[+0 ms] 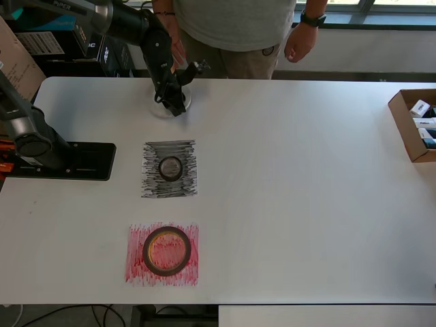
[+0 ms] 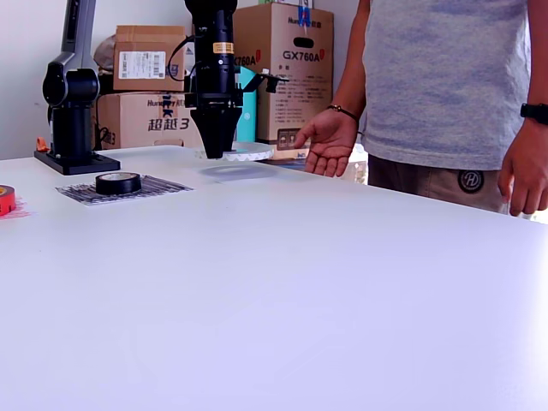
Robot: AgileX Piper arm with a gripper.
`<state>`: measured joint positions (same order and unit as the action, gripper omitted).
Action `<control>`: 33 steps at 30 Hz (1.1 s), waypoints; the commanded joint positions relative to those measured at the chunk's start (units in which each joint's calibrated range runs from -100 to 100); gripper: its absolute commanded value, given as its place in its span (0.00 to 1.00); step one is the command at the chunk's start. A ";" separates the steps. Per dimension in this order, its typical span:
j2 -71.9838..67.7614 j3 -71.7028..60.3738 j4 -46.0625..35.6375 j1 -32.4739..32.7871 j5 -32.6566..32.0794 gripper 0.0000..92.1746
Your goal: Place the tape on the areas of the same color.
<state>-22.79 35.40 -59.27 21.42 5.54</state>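
Observation:
The wide dark-red roll (image 1: 166, 251) lies on the red scribbled patch (image 1: 136, 269). The small black roll (image 1: 170, 167) lies on the black-grey patch (image 1: 153, 184). In the exterior view the black roll (image 2: 118, 182) sits on its patch (image 2: 150, 188), and the red roll (image 2: 4, 199) is cut off at the left edge. My gripper (image 1: 176, 103) is shut on the rim of the translucent whitish roll (image 1: 160, 109) near the table's far edge. The exterior view shows the gripper (image 2: 216, 145) holding this roll (image 2: 253, 151) slightly above the table.
A person stands at the far edge with an open hand (image 2: 330, 141) close to the held roll. The arm's base (image 1: 61, 160) stands on the overhead view's left. An open cardboard box (image 1: 415, 126) sits at the right edge. Cardboard boxes (image 2: 282, 68) are stacked behind the table.

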 commanded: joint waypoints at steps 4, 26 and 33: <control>-3.21 -0.74 -0.51 -0.33 -0.47 0.00; -5.08 -0.83 1.70 -0.33 -0.63 0.00; -5.18 -2.19 1.70 -0.33 -0.72 0.00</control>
<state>-27.86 33.77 -58.00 21.42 4.51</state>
